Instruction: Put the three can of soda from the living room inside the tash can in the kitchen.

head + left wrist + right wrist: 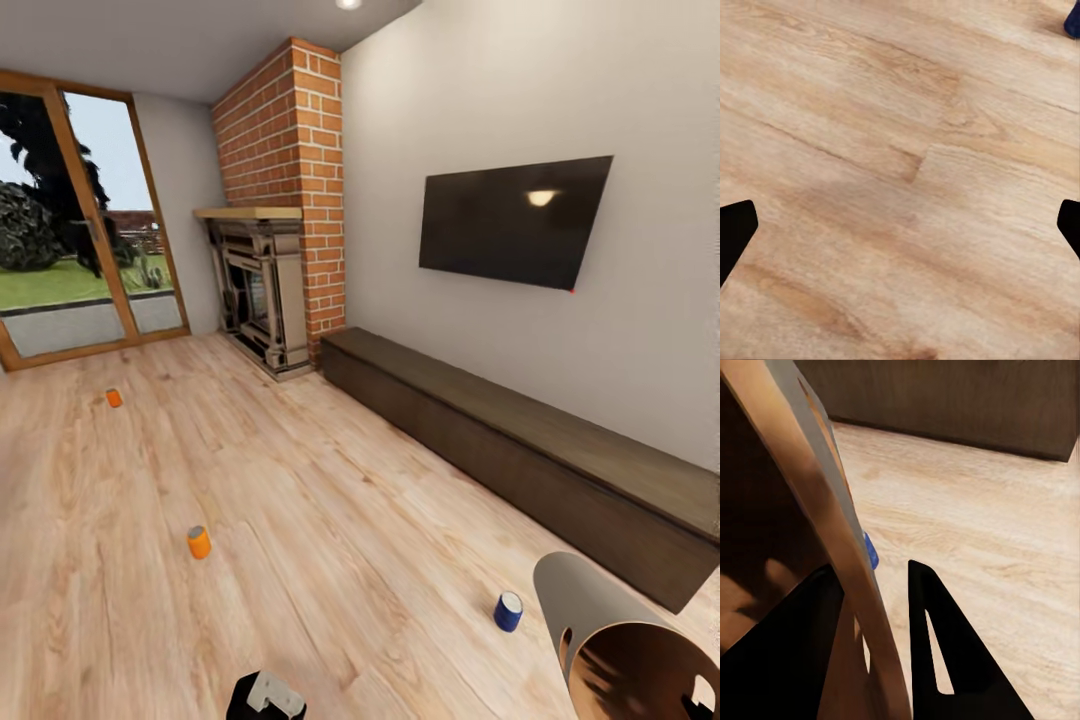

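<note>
Two orange cans of soda stand on the wood-plank floor of the living room: one near me point(199, 542), one farther off toward the glass doors point(114, 398). The tash can point(610, 640), pale grey outside and brown inside, hangs tilted at the lower right, mouth toward me. My right gripper point(870, 660) is shut on its wall point(832, 532), one finger inside and one outside. My left gripper point(900, 229) is open over bare floor, and part of it point(262, 695) shows at the bottom edge of the head view.
A blue can point(508, 611) stands on the floor just left of the held bin. A long dark low cabinet point(520, 450) runs along the right wall under a TV point(510, 220). A brick fireplace point(265, 300) and glass doors point(80, 220) lie ahead.
</note>
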Controlling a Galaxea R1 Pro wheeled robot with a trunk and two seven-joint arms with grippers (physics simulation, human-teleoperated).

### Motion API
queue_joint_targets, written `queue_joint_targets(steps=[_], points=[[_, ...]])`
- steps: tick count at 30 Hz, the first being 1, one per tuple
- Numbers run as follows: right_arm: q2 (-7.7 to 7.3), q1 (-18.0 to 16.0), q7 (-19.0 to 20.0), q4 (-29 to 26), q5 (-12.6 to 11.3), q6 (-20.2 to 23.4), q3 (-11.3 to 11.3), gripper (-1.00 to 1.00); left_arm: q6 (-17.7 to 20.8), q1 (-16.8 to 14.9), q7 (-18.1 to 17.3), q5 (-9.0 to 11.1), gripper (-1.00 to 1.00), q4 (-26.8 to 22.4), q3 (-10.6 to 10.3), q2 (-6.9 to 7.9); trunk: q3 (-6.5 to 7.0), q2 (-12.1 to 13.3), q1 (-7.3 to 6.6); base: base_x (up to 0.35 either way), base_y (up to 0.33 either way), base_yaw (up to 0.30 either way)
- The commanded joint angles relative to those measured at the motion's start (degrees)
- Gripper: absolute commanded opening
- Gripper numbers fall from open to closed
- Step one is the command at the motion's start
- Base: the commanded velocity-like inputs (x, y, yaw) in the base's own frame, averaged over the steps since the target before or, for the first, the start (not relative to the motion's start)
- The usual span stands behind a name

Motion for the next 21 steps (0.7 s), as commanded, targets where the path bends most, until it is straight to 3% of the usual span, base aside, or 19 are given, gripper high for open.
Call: queue_joint_targets(steps=[1, 21], points=[[0.0, 0.0, 0.4, -0.1, -0.5, 0.0, -0.3, -1.0, 0.0, 0.0, 0.1, 0.0, 1.0, 0.0, -0.4, 0.0, 0.06, 0.0, 0.0, 0.287, 0.197, -0.229], [0.16, 0.0, 0.9, -0.1, 0.1, 0.1, 0.4, -1.0, 0.0, 0.0, 0.1, 0.0, 1.0, 0.0, -1.0, 0.0, 1.08, 0.0, 0.0, 0.311, 0.149, -0.228]])
